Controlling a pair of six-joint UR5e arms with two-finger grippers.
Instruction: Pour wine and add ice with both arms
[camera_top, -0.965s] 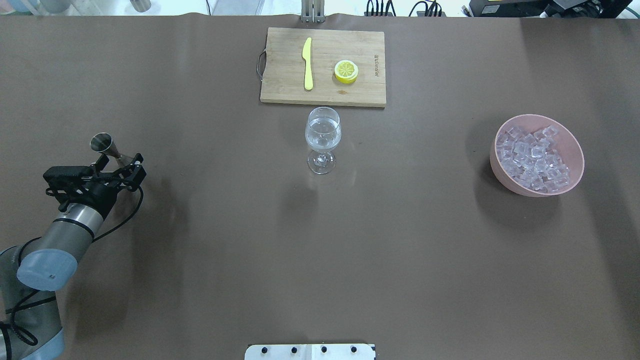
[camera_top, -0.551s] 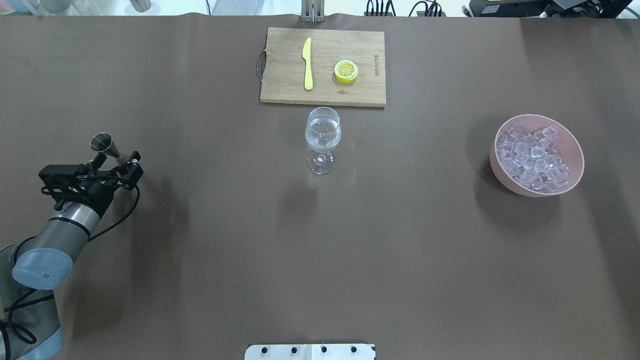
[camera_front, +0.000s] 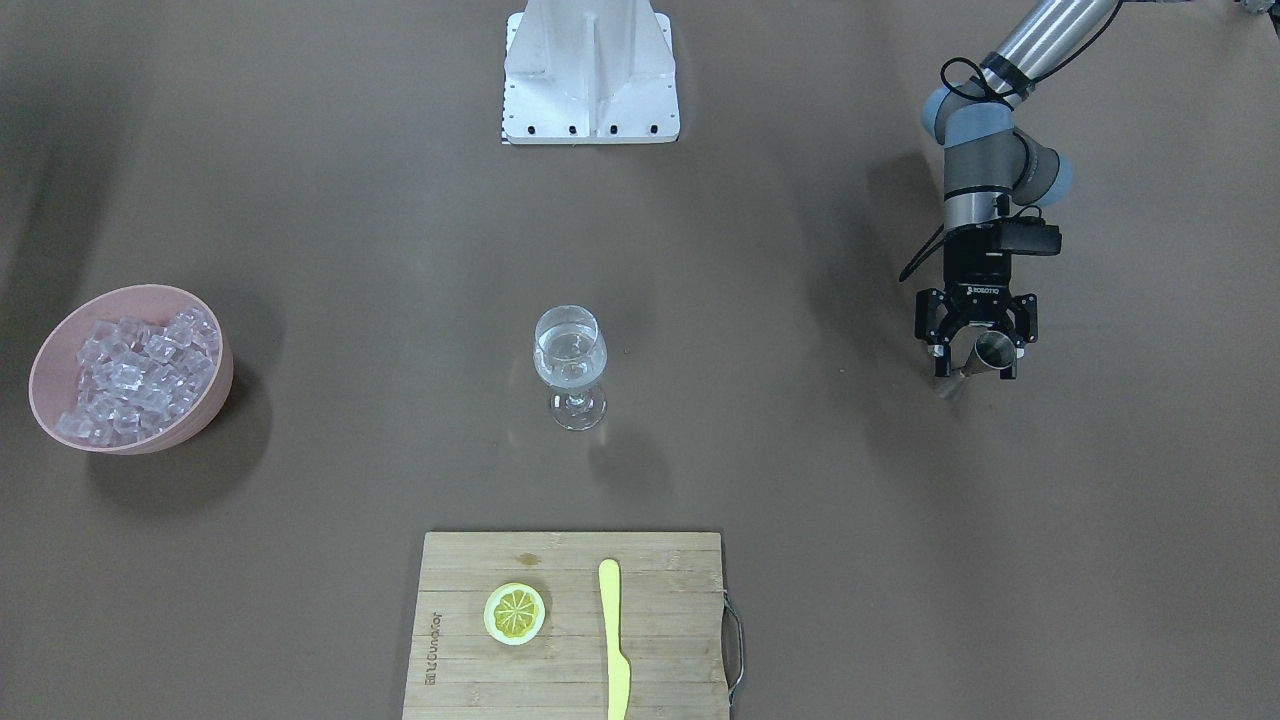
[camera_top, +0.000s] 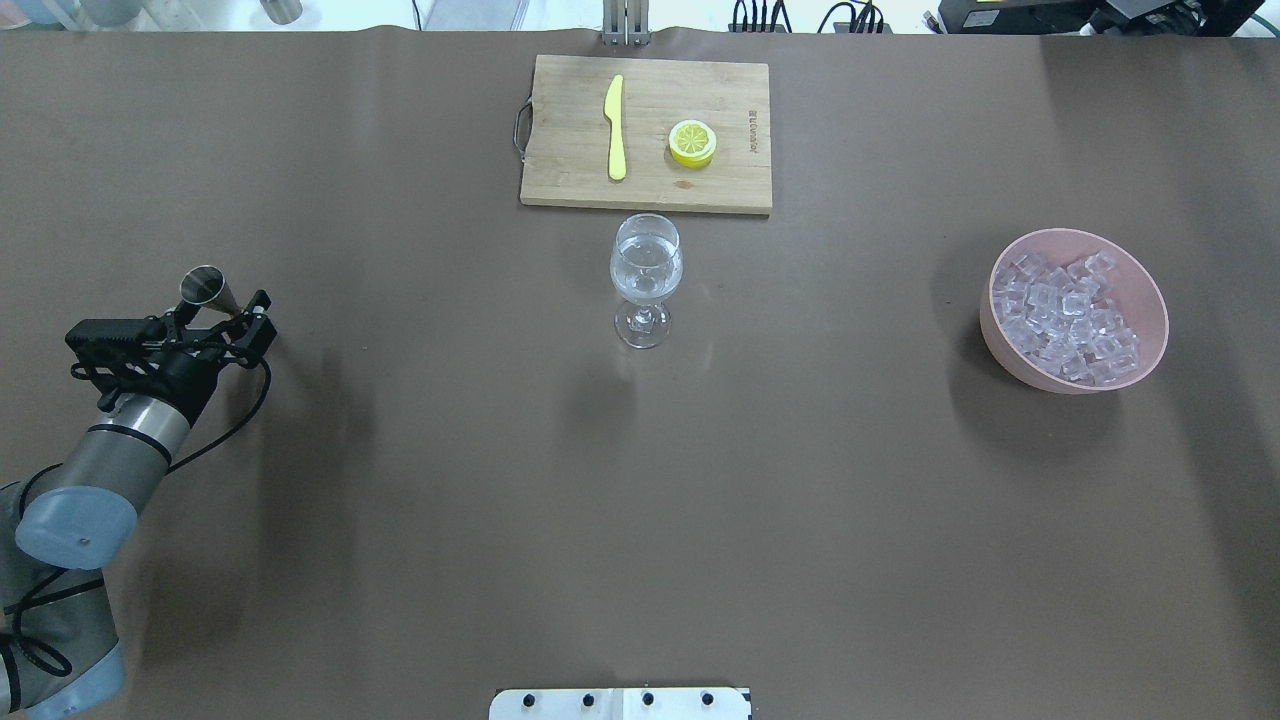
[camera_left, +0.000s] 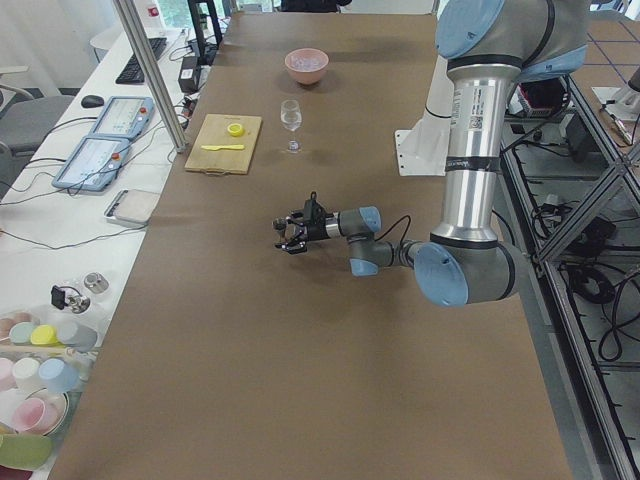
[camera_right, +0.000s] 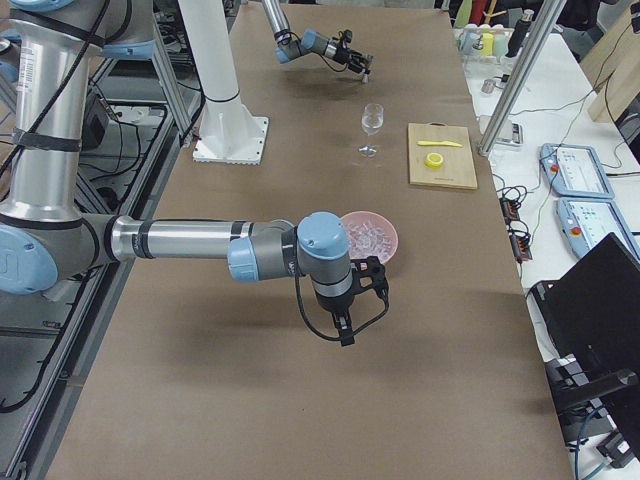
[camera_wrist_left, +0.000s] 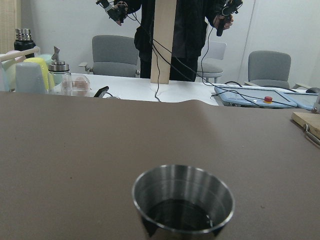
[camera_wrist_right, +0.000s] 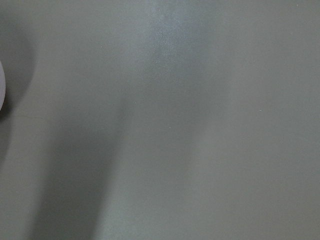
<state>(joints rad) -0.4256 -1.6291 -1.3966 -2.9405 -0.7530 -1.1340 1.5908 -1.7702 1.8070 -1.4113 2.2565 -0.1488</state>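
Here something clear (camera_top: 646, 278) is shown in the wine glass (camera_top: 646, 262), which stands upright at the middle of the table (camera_top: 640, 520). In the overhead view the pink bowl (camera_top: 1148, 292) lies at the glass's 3 o'clock and the jigger (camera_top: 205, 286) at its 9 o'clock, both well apart from it. The ice (camera_top: 1068, 318) is heaped in the bowl, and none is seen in the glass. The left gripper (camera_front: 975, 360) is set about the jigger with its jaws spread; the jigger stands upright between them and is judged not to be pinched. The right gripper (camera_right: 346, 338) is seen only in the exterior right view, hanging point-down above the table, and it cannot be told whether its jaws are spread or pressed together. In that view the bowl lies at about 12 o'clock from it, just beyond, so the right arm is judged by far the nearer to the ice. Pouring is judged still to come and grasping the jigger the step in hand. The cubes offer no long axis, so a descent from above is called for.
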